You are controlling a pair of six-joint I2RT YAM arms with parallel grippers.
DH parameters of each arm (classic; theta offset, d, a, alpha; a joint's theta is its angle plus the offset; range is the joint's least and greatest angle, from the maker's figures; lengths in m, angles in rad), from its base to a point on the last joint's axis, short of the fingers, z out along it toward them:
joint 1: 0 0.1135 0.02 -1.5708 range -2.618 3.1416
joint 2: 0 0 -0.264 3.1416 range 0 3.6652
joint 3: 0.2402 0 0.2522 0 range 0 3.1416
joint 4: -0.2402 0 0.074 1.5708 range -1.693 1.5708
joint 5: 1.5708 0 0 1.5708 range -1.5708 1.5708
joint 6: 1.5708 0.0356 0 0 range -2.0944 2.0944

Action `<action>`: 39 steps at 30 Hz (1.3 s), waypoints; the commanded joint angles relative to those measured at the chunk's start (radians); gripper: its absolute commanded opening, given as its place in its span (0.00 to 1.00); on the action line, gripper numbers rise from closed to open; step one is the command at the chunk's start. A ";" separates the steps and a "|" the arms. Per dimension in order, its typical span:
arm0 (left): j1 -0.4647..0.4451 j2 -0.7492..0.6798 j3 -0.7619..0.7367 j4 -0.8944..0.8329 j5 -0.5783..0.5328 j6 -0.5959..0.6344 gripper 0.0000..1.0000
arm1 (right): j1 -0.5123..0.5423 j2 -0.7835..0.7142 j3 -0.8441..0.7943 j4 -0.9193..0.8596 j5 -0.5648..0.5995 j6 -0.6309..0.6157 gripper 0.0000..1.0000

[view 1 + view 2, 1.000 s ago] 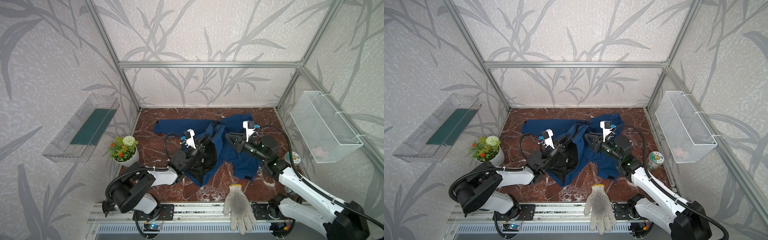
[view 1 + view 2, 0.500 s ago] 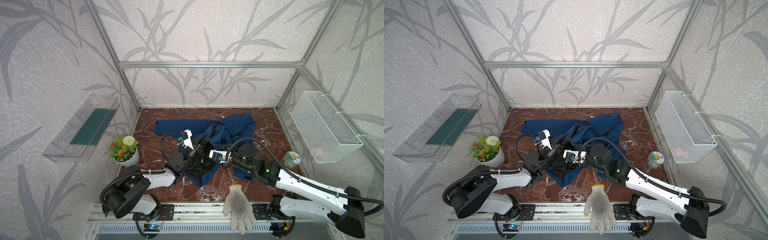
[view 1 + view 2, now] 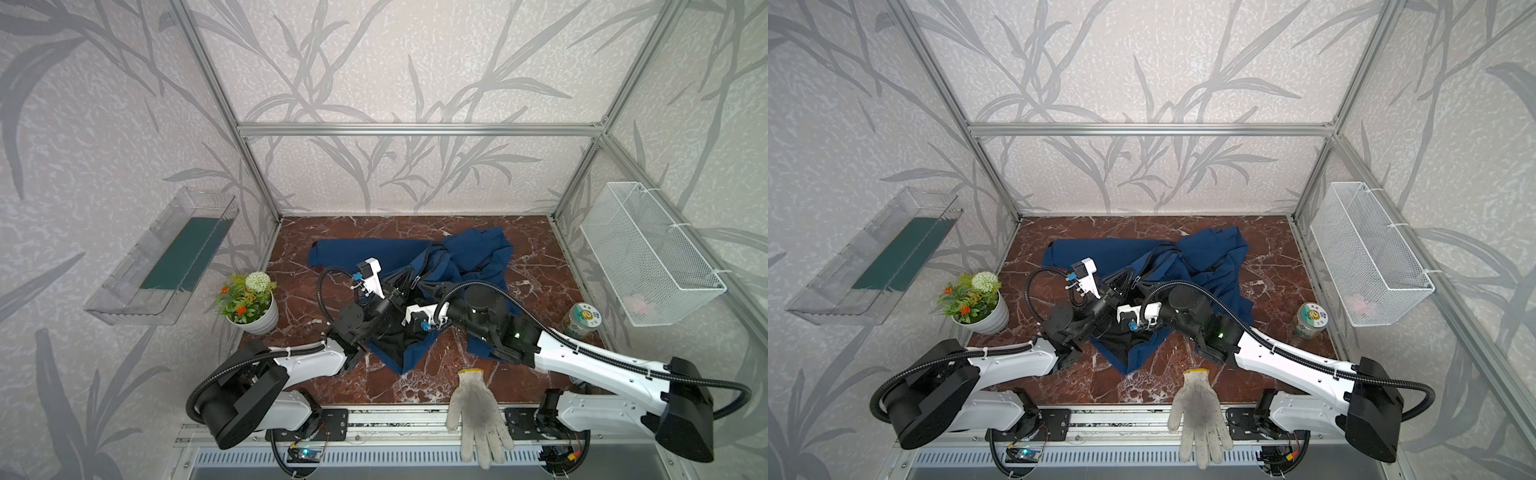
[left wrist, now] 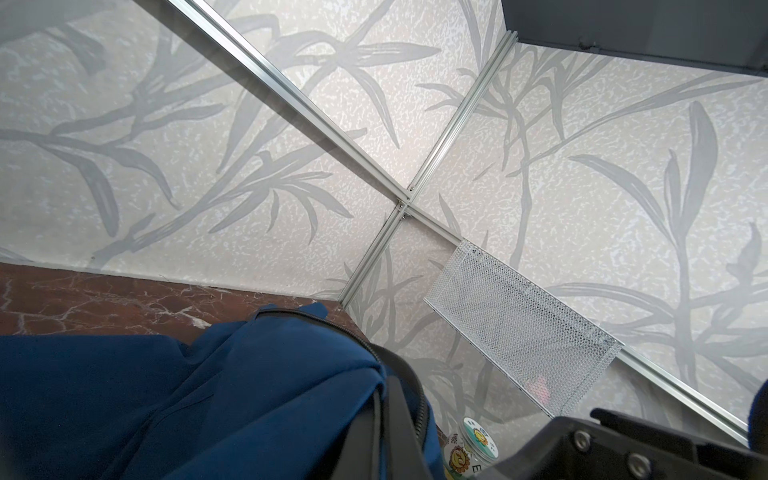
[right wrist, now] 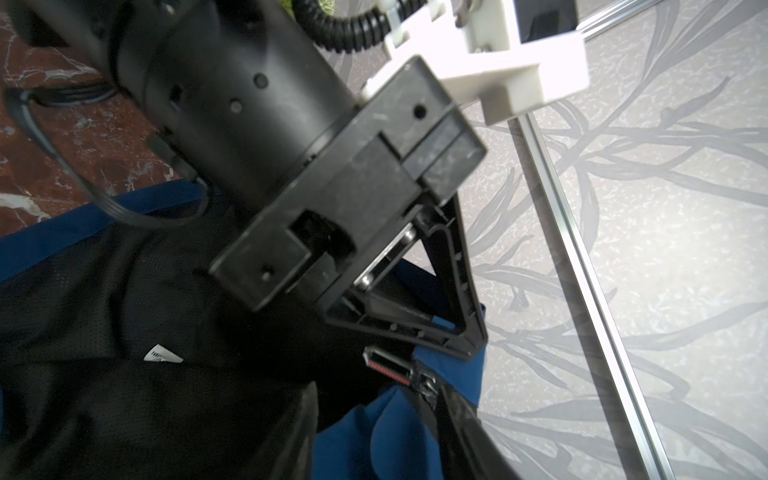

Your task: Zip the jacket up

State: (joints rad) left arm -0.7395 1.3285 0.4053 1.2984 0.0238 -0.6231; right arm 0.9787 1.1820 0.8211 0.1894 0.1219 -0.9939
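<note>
The navy-blue jacket (image 3: 478,249) (image 3: 1208,253) lies crumpled on the marble table, its black lining turned up at the front. My left gripper (image 3: 411,280) (image 3: 1133,282) (image 4: 380,436) is shut on the jacket's zipper edge and holds it lifted. The right gripper (image 3: 401,326) (image 5: 374,411) has reached across to just under the left one. Its jaws stand apart, with a loose fold of blue fabric between them. The zipper pull (image 5: 388,365), black with a red stripe, hangs right beside the right fingertips.
A white knit glove (image 3: 478,411) lies at the table's front edge. At the left stands a flower pot (image 3: 249,307), at the right a small jar (image 3: 582,320). A wire basket (image 3: 648,257) hangs on the right wall and a clear tray (image 3: 166,257) on the left wall.
My right arm has swung from the jacket's middle forward and leftward, next to the left gripper, and its jaws have widened. The left gripper kept its hold and shifted only slightly.
</note>
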 commanded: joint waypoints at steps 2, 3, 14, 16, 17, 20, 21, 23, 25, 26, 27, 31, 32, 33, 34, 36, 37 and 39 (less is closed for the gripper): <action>0.000 -0.042 -0.008 -0.008 0.005 -0.017 0.00 | -0.003 0.025 0.042 0.089 0.047 0.067 0.50; -0.001 -0.043 -0.008 -0.009 0.005 -0.017 0.00 | -0.003 0.032 0.042 0.099 0.049 0.065 0.52; 0.000 -0.045 0.006 -0.019 0.008 -0.021 0.00 | -0.002 0.123 0.022 0.282 0.117 -0.024 0.68; 0.000 -0.045 0.006 -0.022 0.009 -0.021 0.00 | -0.002 0.137 0.020 0.307 0.124 -0.037 0.70; 0.000 -0.047 0.006 -0.025 0.008 -0.020 0.00 | -0.002 0.139 0.017 0.320 0.128 -0.034 0.71; -0.001 -0.050 0.003 -0.029 0.002 -0.018 0.00 | -0.002 0.138 0.015 0.321 0.136 -0.035 0.71; 0.000 -0.051 0.003 -0.030 0.001 -0.017 0.00 | -0.002 0.137 0.011 0.325 0.134 -0.036 0.71; -0.001 -0.052 0.003 -0.033 0.001 -0.016 0.00 | -0.002 0.136 0.007 0.326 0.135 -0.037 0.71; -0.001 -0.052 0.005 -0.033 0.002 -0.017 0.00 | -0.002 0.133 0.004 0.320 0.137 -0.040 0.71; 0.000 -0.051 0.004 -0.034 0.002 -0.017 0.00 | -0.002 0.130 0.002 0.318 0.135 -0.041 0.71; -0.001 -0.052 0.004 -0.035 0.002 -0.018 0.00 | 0.000 0.127 -0.004 0.317 0.131 -0.042 0.71; -0.001 -0.050 0.004 -0.040 0.004 -0.016 0.00 | 0.001 0.105 -0.014 0.322 0.128 -0.025 0.71; 0.000 -0.050 0.007 -0.041 0.005 -0.016 0.00 | 0.001 0.098 -0.013 0.319 0.127 -0.022 0.71; -0.001 -0.048 0.006 -0.041 0.005 -0.017 0.00 | 0.002 0.092 -0.010 0.306 0.121 -0.020 0.71; -0.001 -0.046 0.008 -0.041 0.006 -0.017 0.00 | 0.004 0.085 -0.006 0.292 0.116 -0.018 0.71; 0.000 -0.043 0.011 -0.041 0.009 -0.017 0.00 | 0.005 0.075 0.000 0.270 0.110 -0.008 0.69; 0.000 -0.041 0.010 -0.041 0.011 -0.017 0.00 | 0.006 0.069 0.000 0.263 0.107 -0.001 0.68; -0.001 -0.039 0.012 -0.041 0.012 -0.017 0.00 | 0.006 0.061 0.003 0.239 0.099 0.008 0.67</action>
State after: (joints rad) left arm -0.7395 1.2968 0.4038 1.2419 0.0273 -0.6319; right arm 0.9794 1.2800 0.8135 0.4393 0.2306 -1.0149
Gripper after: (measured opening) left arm 0.045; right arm 0.671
